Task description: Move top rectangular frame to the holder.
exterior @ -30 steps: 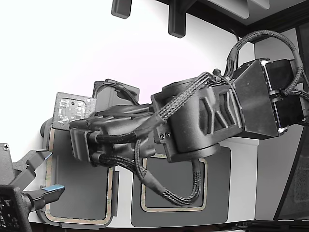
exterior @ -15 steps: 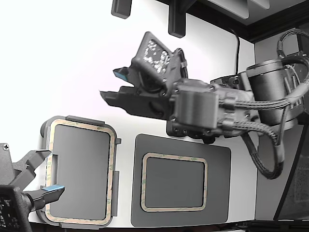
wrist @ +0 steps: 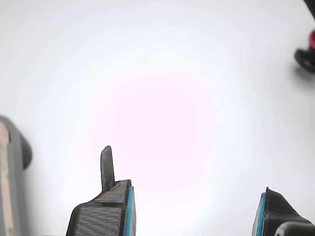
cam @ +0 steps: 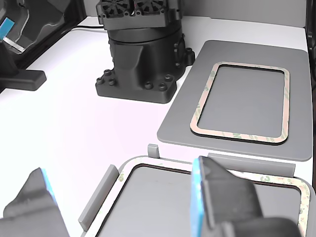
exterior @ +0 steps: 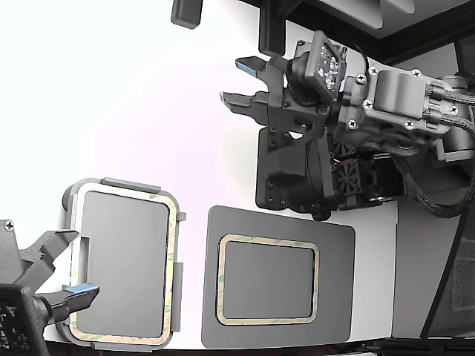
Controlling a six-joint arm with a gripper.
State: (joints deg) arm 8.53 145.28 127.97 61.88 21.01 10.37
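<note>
A tan-rimmed rectangular frame [exterior: 172, 259] lies flat inside the light grey holder [exterior: 71, 222] at the exterior view's lower left. It also shows in the other view [cam: 276, 180], with the holder's tabs [cam: 96, 197] around it. A second frame of the same kind [exterior: 267, 240] rests on the dark grey pad [exterior: 334, 245]. My gripper [exterior: 239, 80] hangs high above the white table, up and right of the holder, open and empty. The wrist view shows its blue-padded fingers [wrist: 127, 206] spread over bare table, with the holder's edge [wrist: 12, 172] at the picture's border.
A second arm's gripper [exterior: 67, 263] stands open at the holder's near edge; its blue-padded fingers [cam: 202, 197] fill the other view's foreground. My arm's black base [cam: 140, 69] stands beside the pad [cam: 182, 123]. Dark brackets [exterior: 271, 33] hang at the back.
My arm has lifted off the holder and swung up and to the exterior view's right, gripper empty. The frame stays in the holder. The second arm has not moved.
</note>
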